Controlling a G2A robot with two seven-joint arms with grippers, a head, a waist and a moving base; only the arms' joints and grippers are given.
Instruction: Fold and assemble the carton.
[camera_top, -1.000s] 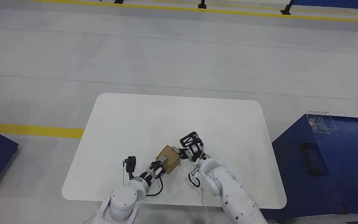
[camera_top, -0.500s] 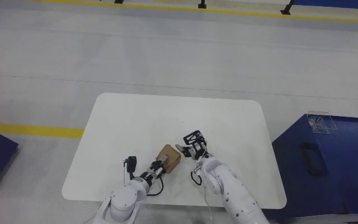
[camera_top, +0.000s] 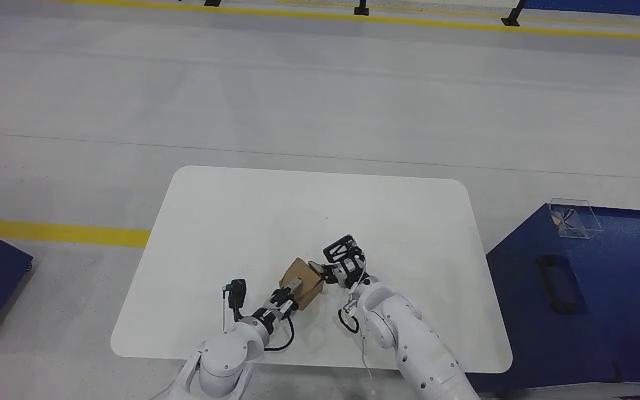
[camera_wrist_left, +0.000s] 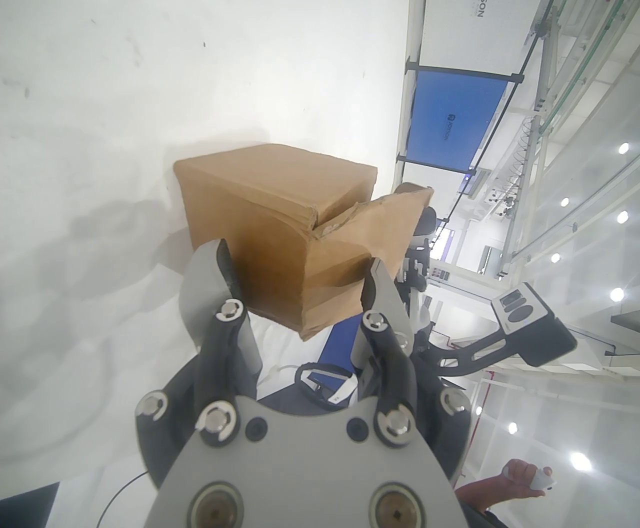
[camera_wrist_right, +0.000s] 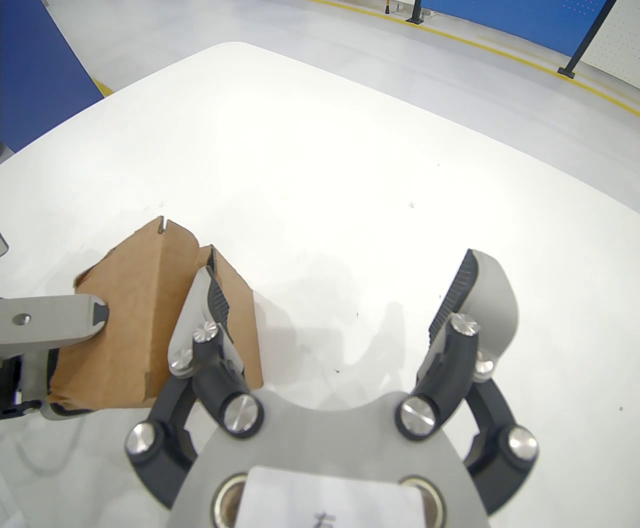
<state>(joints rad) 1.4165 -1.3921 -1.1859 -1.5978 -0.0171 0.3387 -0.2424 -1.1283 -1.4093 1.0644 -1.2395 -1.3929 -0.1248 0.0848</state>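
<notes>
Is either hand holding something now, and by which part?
The left hand grips the carton by its near end, one finger on each side. The right hand is open and holds nothing.

In the left wrist view the far sides of the brown cardboard carton (camera_wrist_left: 270, 220) are hidden, and the left gripper (camera_wrist_left: 298, 260) covers its near lower edges. In the right wrist view the picture's edge cuts off the left gripper, and one finger of the right gripper (camera_wrist_right: 340, 270) covers part of the carton's side. In the top view its flaps are too small to tell apart.
</notes>
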